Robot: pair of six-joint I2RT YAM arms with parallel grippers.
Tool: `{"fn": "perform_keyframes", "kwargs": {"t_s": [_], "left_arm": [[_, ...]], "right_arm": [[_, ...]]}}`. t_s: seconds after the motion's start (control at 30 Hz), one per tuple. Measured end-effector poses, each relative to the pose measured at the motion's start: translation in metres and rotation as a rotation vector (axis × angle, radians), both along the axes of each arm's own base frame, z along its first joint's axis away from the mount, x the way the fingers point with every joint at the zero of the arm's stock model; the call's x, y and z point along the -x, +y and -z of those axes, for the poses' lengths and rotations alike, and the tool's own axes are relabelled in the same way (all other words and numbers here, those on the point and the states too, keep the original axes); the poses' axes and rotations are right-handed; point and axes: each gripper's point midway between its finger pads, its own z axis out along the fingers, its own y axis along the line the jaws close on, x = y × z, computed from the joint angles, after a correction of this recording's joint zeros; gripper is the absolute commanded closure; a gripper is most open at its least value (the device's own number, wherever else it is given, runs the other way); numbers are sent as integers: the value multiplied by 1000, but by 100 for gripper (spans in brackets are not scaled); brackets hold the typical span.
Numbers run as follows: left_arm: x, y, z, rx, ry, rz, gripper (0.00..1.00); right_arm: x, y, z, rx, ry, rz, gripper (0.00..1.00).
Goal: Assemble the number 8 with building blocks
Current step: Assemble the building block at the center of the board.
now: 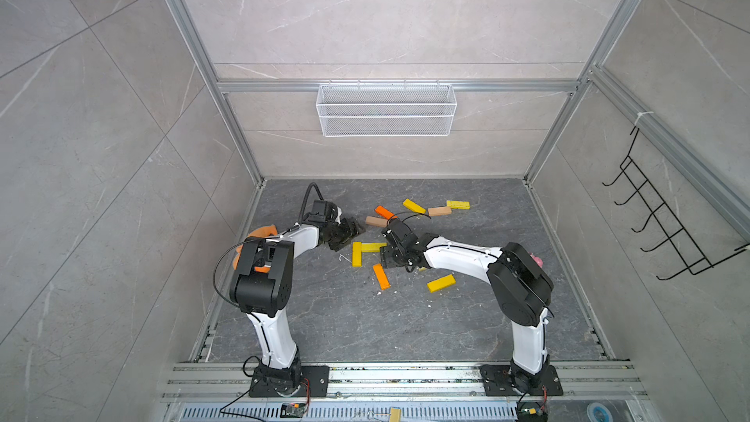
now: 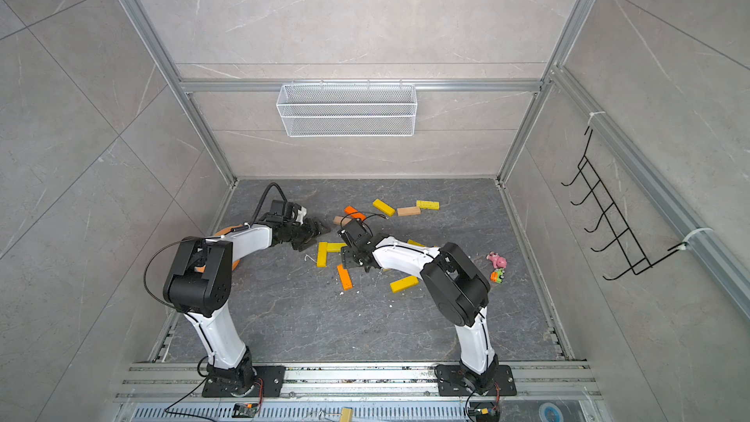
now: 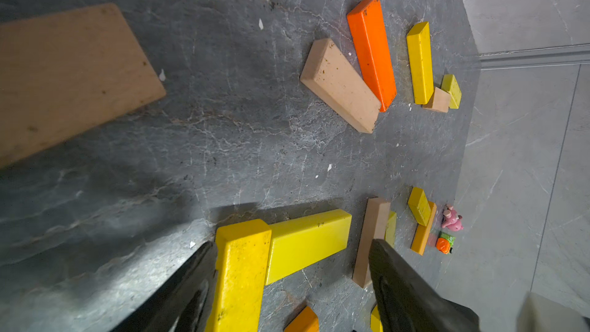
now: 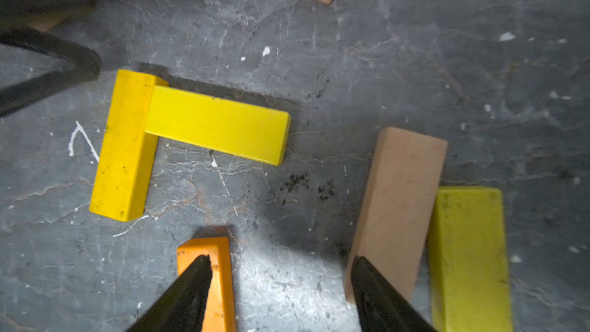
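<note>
Grey stone floor [image 1: 357,326] with pale tiled walls [image 1: 385,14] around it carries the building blocks [image 1: 356,254], which lie loose near its middle. Two yellow ones touch and make an L shape [image 4: 150,122]. From this L, an orange block [image 1: 381,276] lies at 5 o'clock, just beside it, and a yellow block [image 1: 440,283] lies at 4 o'clock, further off. At 1 o'clock, nearer the back wall, a far group [image 1: 439,211] of five blocks lies in a loose row: orange, tan, yellow, tan, yellow.

The left gripper [image 3: 291,245] hangs at 11 o'clock from the L, jaws spread apart, with nothing between them. The right gripper [image 4: 281,259] hangs at 3 o'clock from the L, its jaws also wide and empty. In its wrist view one finger [image 4: 191,289] covers the end of the orange block. The other covers the end of a tan block [image 4: 399,202], which has a yellow-green block [image 4: 469,250] just beside it.
</note>
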Motion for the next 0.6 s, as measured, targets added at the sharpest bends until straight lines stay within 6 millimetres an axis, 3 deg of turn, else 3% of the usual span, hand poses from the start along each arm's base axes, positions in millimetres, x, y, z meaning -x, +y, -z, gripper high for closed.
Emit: {"fn": "perform_keyframes", "kwargs": {"t_s": [0.33,0.6], "left_arm": [[3,0,12,-6,30,2,22],[2,-2,16,-2,42,7,22]], "right_arm": [[-13,-24,-3,14,-13,136,38],[-13,-42,9,31,17,198,43]]}}
